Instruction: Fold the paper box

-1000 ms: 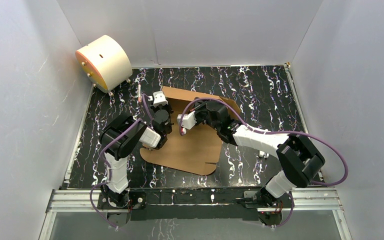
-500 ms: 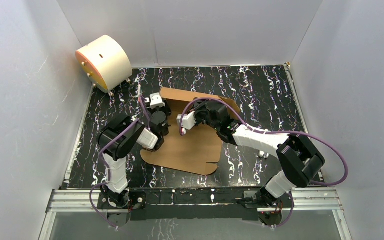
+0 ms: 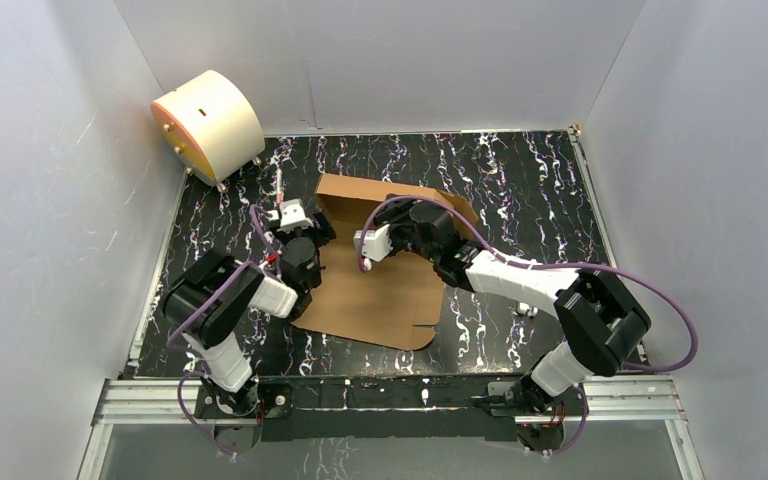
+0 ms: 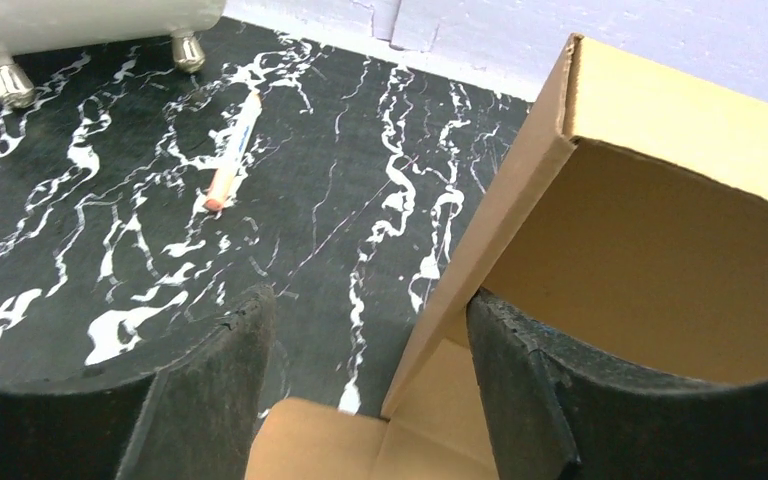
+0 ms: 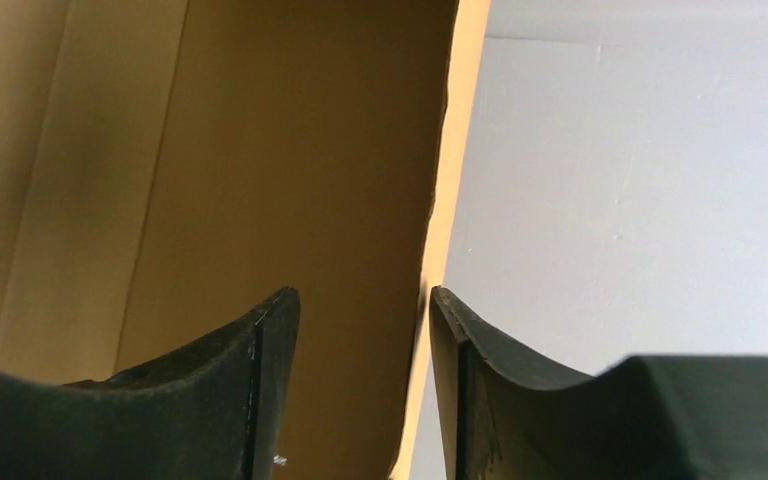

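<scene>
While paper box (image 3: 380,300) wall stands raised, left fingers (image 4: 210,400) spread astride it; right fingers (image 5: 520,400) parted around flap edge.

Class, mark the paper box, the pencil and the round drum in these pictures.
paper box (image 3: 385,295): top view, on its flat near panel.
pencil (image 4: 233,150): left wrist view, middle of its shaft.
drum (image 3: 222,113): top view, on its cream curved side.
</scene>
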`<action>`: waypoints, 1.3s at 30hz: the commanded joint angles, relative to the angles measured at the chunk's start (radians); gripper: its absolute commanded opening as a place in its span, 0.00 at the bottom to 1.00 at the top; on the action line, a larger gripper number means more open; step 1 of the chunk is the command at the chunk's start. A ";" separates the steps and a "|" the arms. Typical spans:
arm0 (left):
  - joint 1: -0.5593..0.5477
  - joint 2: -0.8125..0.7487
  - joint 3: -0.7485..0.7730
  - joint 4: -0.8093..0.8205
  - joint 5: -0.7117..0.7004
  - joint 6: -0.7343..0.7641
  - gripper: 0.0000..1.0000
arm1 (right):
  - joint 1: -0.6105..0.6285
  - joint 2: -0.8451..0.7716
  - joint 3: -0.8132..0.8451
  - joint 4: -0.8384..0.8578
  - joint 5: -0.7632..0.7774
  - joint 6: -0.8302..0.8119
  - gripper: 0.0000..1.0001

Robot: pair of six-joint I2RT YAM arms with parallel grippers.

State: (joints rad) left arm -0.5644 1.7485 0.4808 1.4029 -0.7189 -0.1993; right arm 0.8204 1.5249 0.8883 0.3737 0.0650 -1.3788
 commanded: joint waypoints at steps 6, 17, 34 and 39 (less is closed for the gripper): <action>0.007 -0.384 -0.091 -0.319 0.052 -0.131 0.73 | 0.007 -0.121 0.023 -0.042 0.009 0.261 0.69; 0.008 -0.771 0.082 -1.041 0.372 -0.294 0.86 | 0.006 -0.329 0.003 -0.188 0.080 0.628 0.76; -0.057 -0.679 0.083 -1.020 0.877 -0.411 0.88 | -0.203 -0.640 -0.245 -0.219 0.280 1.195 0.78; -0.113 -0.603 0.101 -0.988 0.855 -0.392 0.88 | -0.396 -0.651 -0.327 -0.171 0.097 1.315 0.75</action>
State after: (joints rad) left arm -0.6411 1.1084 0.5694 0.3653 0.1143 -0.5953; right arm 0.5343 0.8845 0.6090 0.1368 0.2924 -0.2127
